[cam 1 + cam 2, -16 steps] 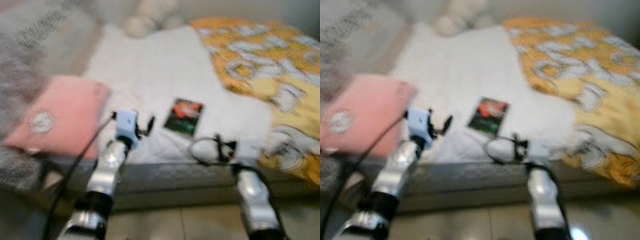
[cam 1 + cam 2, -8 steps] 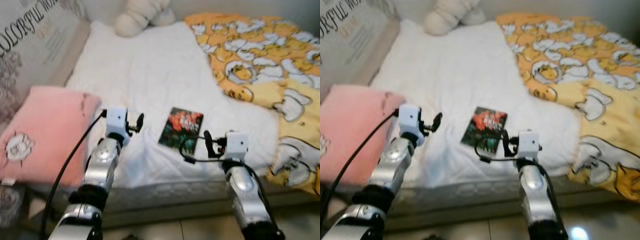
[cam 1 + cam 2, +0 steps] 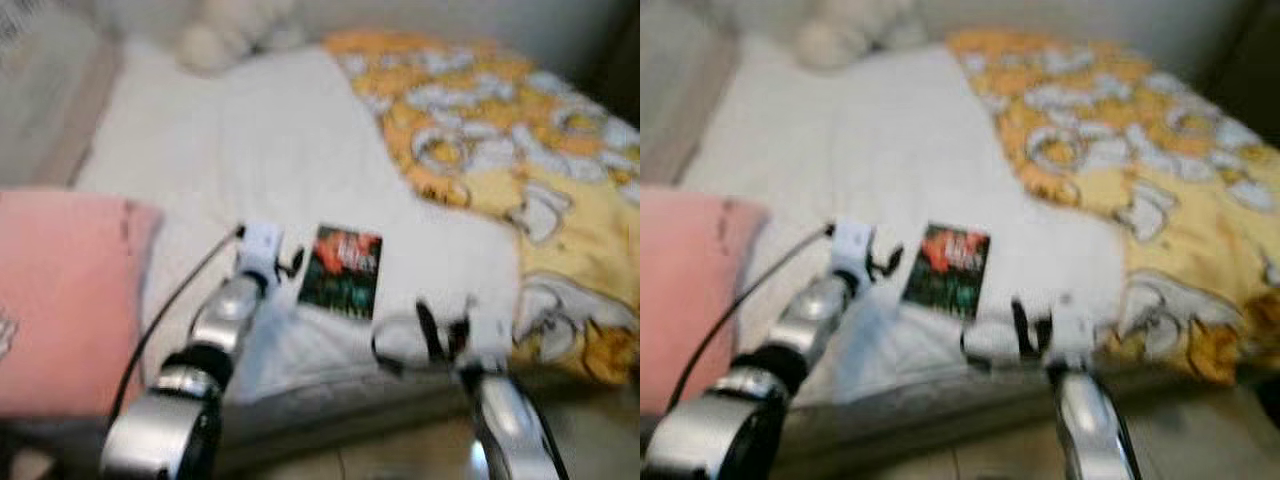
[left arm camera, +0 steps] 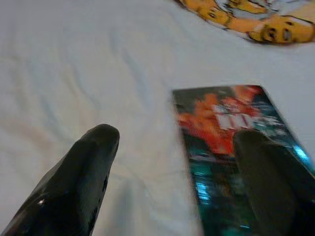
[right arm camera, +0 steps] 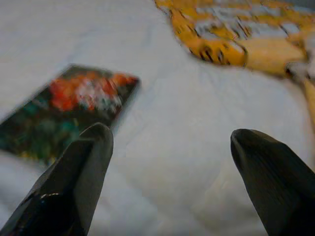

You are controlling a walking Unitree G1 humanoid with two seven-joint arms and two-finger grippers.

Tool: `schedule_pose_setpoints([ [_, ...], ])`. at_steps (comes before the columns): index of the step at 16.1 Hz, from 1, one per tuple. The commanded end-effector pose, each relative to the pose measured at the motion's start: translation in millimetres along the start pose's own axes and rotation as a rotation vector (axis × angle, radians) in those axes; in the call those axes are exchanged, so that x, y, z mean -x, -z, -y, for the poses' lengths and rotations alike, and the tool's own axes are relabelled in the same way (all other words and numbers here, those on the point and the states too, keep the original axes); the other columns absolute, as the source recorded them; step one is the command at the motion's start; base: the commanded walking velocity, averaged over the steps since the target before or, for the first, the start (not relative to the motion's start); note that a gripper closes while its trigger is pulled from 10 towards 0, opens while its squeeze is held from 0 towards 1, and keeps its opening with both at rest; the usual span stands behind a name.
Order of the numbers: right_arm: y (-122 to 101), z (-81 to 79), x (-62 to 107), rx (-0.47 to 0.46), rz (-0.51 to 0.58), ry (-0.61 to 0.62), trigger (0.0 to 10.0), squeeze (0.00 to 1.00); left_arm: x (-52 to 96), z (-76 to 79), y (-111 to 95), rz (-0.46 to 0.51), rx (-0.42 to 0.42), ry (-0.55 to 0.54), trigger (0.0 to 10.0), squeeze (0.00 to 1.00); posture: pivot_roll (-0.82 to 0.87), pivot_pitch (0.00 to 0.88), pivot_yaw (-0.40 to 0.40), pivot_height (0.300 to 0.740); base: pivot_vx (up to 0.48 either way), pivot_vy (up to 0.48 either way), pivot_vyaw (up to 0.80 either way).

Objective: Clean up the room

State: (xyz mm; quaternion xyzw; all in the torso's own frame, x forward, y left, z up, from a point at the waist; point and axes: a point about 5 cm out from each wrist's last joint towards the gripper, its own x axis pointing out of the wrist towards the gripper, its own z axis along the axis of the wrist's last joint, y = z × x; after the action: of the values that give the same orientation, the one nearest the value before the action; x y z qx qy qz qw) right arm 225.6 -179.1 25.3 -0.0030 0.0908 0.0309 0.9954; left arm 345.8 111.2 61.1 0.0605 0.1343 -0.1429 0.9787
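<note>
Both eye views are blurred — the book [image 3: 341, 270] cover's print is unreadable, and the pink pillow [image 3: 60, 300] is cut off at left

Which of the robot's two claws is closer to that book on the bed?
The left gripper: it hovers right beside the book, while the right gripper sits further off, near the bed's edge.

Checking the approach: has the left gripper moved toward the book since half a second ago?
Yes. The left gripper now sits right beside the book on the bed; before, a wider strip of sheet lay between them.
</note>
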Motion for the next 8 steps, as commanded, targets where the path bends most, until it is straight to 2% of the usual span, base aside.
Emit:
schedule_pose_setpoints([
  [1,-5.1,9.0,6.4,0.009,0.011,0.029,10.0,0.0,-8.2,12.6,-18.2,0.054,0.035,0.0,10.0,0.0,-0.09,0.0,-0.061,0.74,0.0,0.0,0.0],
  [3,-2.2,9.6,25.6,0.019,-0.003,0.04,10.0,0.0,-11.3,27.0,-24.7,0.08,0.033,0.027,10.0,0.0,-0.14,0.025,-0.059,0.74,0.0,0.0,0.0],
  [4,-3.6,9.0,43.3,0.016,-0.007,0.045,10.0,0.0,-13.4,35.8,-29.6,0.101,0.0,0.01,10.0,0.0,-0.16,0.075,-0.061,0.74,0.0,0.0,0.0],
  [6,-6.0,7.2,63.1,0.024,-0.01,0.036,10.0,0.0,-13.1,36.8,-29.2,0.109,0.013,-0.02,10.0,0.0,-0.2,0.135,-0.064,0.74,0.0,0.0,0.0],
  [8,-6.8,7.8,82.7,0.03,-0.038,0.044,10.0,0.0,-11.2,37.4,-17.7,0.058,0.008,-0.038,10.0,0.0,-0.23,0.196,-0.074,0.74,0.0,0.0,0.0],
])
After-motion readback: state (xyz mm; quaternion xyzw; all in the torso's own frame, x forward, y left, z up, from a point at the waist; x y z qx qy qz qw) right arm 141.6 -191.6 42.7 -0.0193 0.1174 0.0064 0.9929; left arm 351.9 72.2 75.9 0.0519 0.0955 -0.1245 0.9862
